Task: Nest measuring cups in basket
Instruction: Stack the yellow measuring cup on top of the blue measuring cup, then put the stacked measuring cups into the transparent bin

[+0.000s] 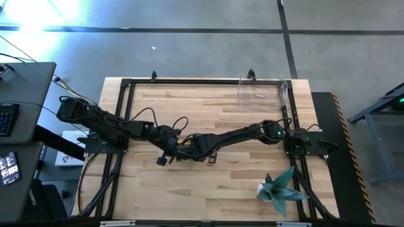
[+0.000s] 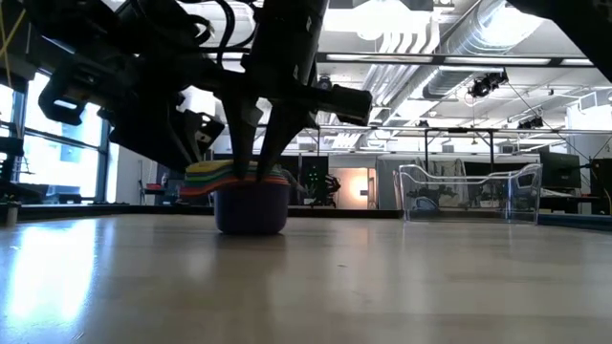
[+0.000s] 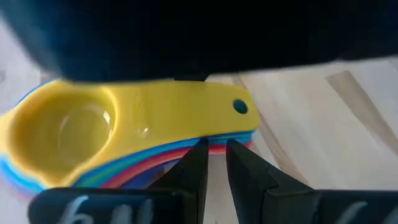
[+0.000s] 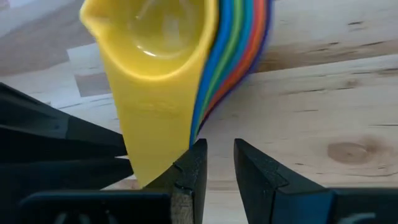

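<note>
The measuring cups stand nested in one stack on the table's middle, purple at the bottom and yellow on top. Their flat handles are fanned one over another. Both arms meet over the stack. My left gripper comes in slanting from the table's left, fingers nearly shut with only a narrow gap, at the handles' side edge. My right gripper points steeply down beside the handles, also nearly shut, with bare wood between its fingers. The clear basket stands empty at the far right. My left gripper has its nearly shut fingertips against the long side edge of the stacked handles, near their free end. It slants down from the table's left, and nothing is pinched between its fingers. The stack rests on the table. My right gripper lays the outer side of one fingertip at the side of the handles near their free end, coming from above; whether it truly touches, I cannot tell.
A black metal frame runs around the wooden table top. A teal spiky plant sits at the near right. The basket shows to the right of the stack in the low view, with bare wood between them.
</note>
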{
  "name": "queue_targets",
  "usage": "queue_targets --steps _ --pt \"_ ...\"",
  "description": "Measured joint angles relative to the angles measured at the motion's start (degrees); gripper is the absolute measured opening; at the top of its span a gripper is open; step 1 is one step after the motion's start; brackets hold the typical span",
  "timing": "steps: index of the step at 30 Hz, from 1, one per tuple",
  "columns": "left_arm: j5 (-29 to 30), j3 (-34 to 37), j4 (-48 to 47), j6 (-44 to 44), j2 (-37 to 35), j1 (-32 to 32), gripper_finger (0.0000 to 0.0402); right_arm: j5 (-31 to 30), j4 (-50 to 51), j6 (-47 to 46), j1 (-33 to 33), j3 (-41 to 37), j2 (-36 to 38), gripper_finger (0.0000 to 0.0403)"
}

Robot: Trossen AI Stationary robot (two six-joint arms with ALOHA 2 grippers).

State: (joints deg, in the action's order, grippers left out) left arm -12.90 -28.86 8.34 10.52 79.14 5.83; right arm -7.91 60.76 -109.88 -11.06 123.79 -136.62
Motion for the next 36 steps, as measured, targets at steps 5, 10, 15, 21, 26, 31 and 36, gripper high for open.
queue_targets --steps 5,10,15,21,26,31,36 --pt "-0.3 0.0 0.7 0.0 0.6 0.0 0.0048 0.2 0.2 0.7 0.2 0.0 0.0 0.0073" --pt "0.1 0.0 0.3 -2.3 0.8 0.0 0.0048 0.6 2.1 0.6 0.2 0.0 0.0 0.0073" --pt "0.9 0.0 -1.9 -3.0 -0.7 0.0 0.0048 1.5 3.0 0.7 0.1 0.1 0.0 0.0073" --pt "1.7 0.0 -8.1 -3.7 -3.9 -0.2 0.0048 2.5 3.9 3.0 -0.1 0.9 0.0 0.0073" --pt "1.6 0.0 -13.7 -5.9 -9.5 -0.2 0.0048 2.6 7.7 5.3 -0.3 3.6 0.0 0.0073" --pt "1.7 -0.2 -18.3 -8.4 -17.2 -0.2 0.0048 2.6 14.2 9.3 -0.3 7.8 0.1 0.0073" --pt "1.5 -0.4 -20.8 -13.0 -26.0 -0.2 0.0048 1.6 18.6 14.0 0.2 11.3 0.2 0.0073"
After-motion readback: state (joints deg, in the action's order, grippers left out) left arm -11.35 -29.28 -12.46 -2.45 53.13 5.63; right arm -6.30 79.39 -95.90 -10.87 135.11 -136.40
